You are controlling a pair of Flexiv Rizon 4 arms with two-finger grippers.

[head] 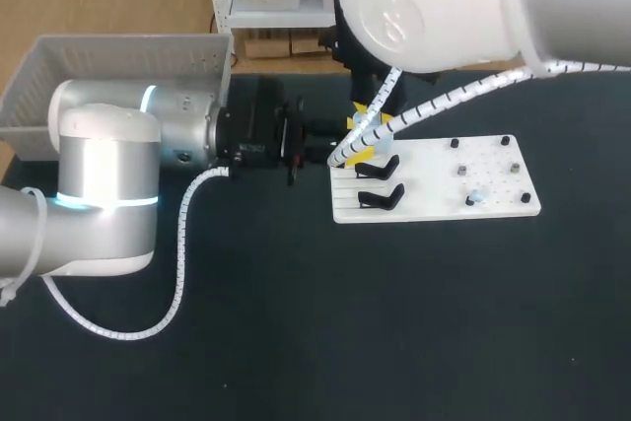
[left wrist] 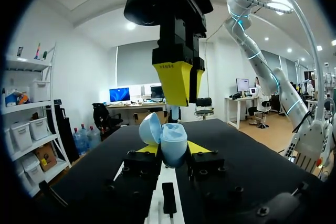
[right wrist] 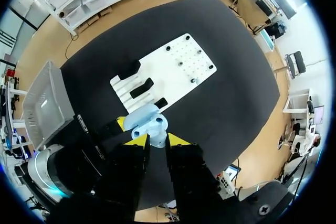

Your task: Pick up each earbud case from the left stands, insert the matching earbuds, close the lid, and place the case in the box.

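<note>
Left wrist view shows the left gripper clenched on a pale blue, rounded plastic earbud case, its yellow tips pressing the case from both sides and the hinged lid standing open. Directly above the case hangs the right gripper, pointing down at it; that one grips a small pale blue piece. Beneath and ahead of the left gripper lies a flat white board bearing black stands, and off behind it sits a grey plastic box.
</note>
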